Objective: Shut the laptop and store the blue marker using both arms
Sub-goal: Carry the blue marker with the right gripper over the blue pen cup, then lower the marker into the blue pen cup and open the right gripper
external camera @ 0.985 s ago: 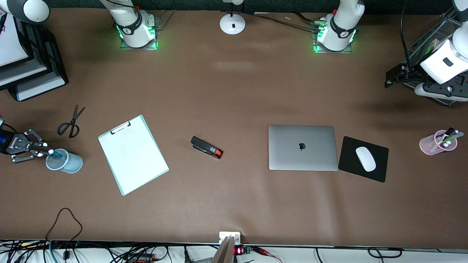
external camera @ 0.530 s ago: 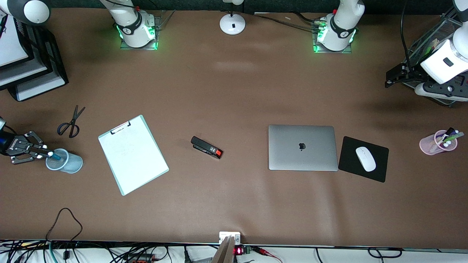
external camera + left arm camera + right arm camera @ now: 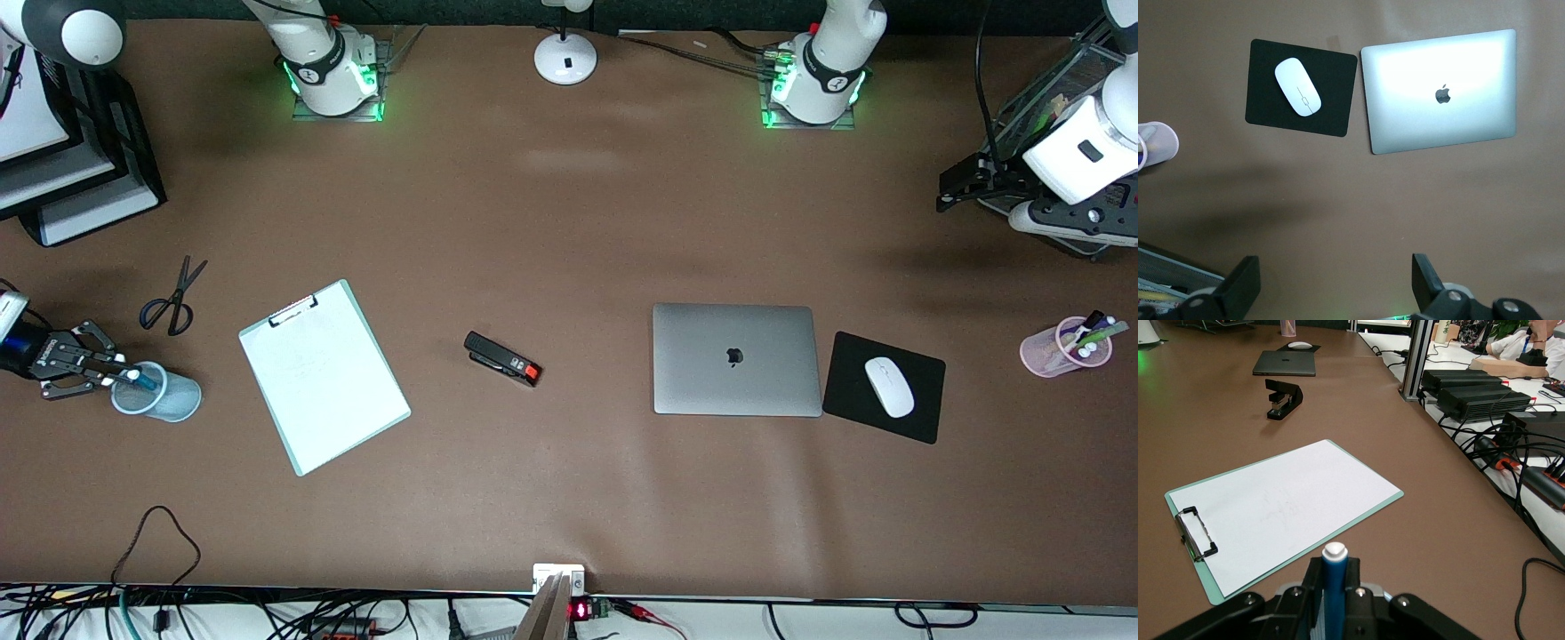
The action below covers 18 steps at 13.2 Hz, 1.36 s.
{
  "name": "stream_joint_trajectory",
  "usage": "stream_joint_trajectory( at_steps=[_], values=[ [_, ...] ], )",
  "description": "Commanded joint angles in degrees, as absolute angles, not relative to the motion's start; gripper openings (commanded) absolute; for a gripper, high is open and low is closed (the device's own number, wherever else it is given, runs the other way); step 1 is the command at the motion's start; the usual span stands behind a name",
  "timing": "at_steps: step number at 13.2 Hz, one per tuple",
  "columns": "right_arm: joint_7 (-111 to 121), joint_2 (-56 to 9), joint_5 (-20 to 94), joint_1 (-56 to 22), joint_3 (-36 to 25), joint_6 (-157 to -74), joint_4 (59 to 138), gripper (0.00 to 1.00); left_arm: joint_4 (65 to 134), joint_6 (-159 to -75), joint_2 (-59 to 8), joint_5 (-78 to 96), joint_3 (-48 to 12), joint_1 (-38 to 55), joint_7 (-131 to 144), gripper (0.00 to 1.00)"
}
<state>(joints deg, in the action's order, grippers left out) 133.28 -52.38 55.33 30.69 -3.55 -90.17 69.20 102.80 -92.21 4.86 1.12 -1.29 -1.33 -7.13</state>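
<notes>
Right tool clamps the blue marker, its tip inside a pale blue cup at the right arm's end of the worktop; the laptop lies closed beside a black mouse pad; left tool waits open, raised

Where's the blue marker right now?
The blue marker is clamped in the right gripper at the right arm's end of the table, its tip over the mouth of the blue cup beside the clipboard.
</notes>
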Motion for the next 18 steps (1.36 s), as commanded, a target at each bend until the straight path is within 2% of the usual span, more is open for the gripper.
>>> stream_joint_trajectory(
  at_steps=[1,11,12,13,14,16,18],
  values=[
    [134.12,-53.52,56.34,31.46,-3.34,-90.26,67.68,0.00,100.81,-90.18,3.96,1.49,-0.97,-1.41,-6.94,1.00],
    [134.74,-54.40,56.51,31.46,-3.34,-92.90,67.68,0.00,100.81,-90.09,3.69,1.58,-0.79,-1.49,-7.12,1.00],
    [134.74,-54.40,56.43,31.46,-3.34,-92.90,67.68,0.01,100.81,-89.83,3.69,1.58,-0.79,-1.93,-7.21,1.00],
    [134.56,-54.40,56.43,31.46,-3.34,-92.90,67.68,0.06,100.81,-89.74,3.69,1.67,-0.79,-2.28,-7.21,1.00],
    [134.56,-54.40,56.34,31.46,-3.34,-93.07,67.68,0.22,100.81,-89.74,3.69,1.67,-0.79,-2.37,-7.21,1.00],
    [134.47,-54.32,56.25,31.46,-3.34,-93.25,67.68,1.00,100.81,-89.65,3.69,1.67,-0.79,-2.37,-7.21,1.00],
    [134.04,-54.05,56.16,31.46,-3.43,-93.16,67.68,1.00,100.81,-89.65,3.69,1.67,-0.79,-2.37,-7.21,1.00]
  ],
)
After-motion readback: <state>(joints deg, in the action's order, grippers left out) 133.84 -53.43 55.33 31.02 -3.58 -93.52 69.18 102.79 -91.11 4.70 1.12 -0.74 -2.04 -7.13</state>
